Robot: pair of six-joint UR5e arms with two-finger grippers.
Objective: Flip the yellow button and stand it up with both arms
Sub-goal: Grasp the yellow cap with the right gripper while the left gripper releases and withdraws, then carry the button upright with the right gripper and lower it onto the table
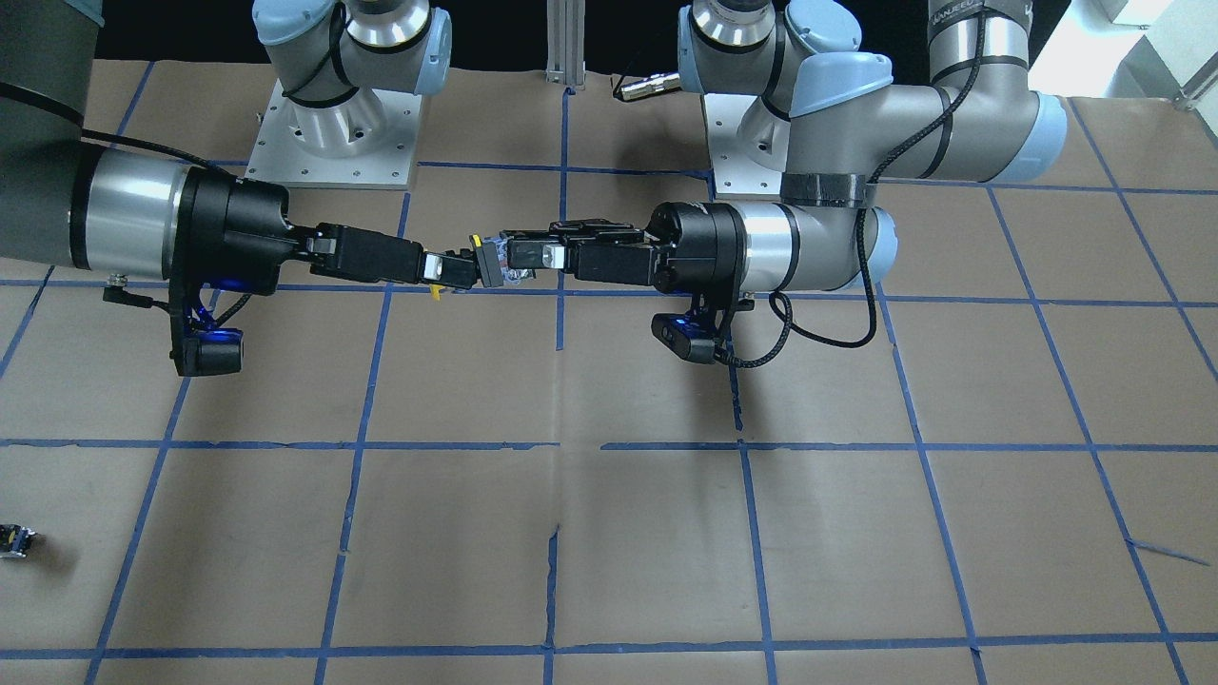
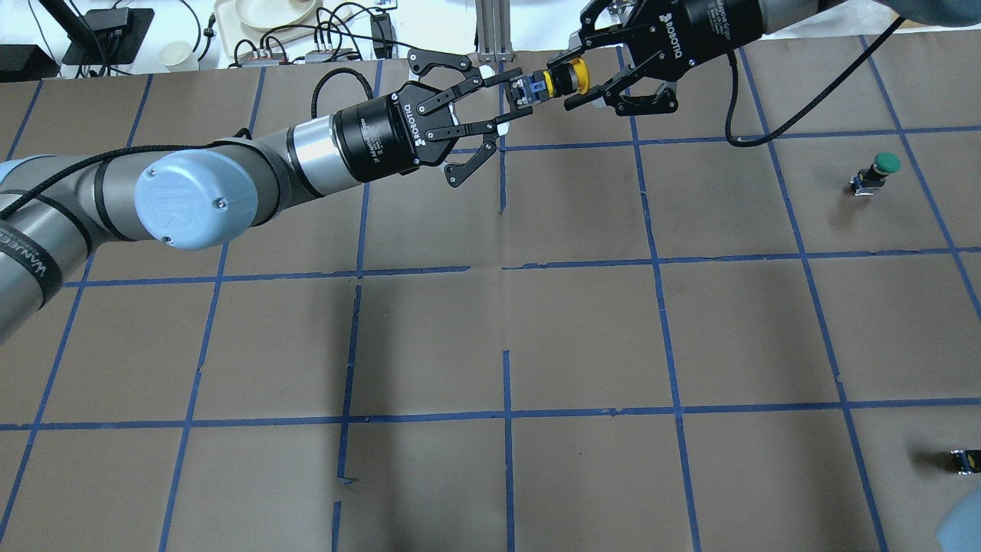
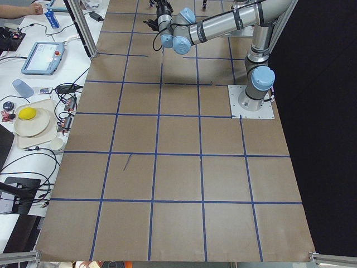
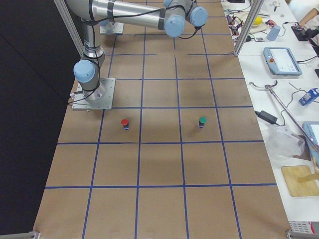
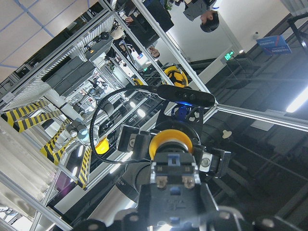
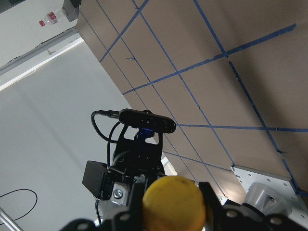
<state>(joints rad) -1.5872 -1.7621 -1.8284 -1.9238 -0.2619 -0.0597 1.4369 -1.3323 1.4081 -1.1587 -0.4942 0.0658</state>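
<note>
The yellow button is held in the air above the far middle of the table, lying sideways. My left gripper is shut on its dark body. My right gripper is shut on the yellow cap from the other side. In the front view the two grippers meet tip to tip, the right gripper and the left gripper, and only a yellow sliver shows. The left wrist view shows the body's terminal end with the cap behind it. The right wrist view shows the cap between my fingers.
A green-capped button stands at the right. A red-capped button stands near the right arm's base. Its dark body shows at the near right. Both arm bases stand on the robot's side of the table.
</note>
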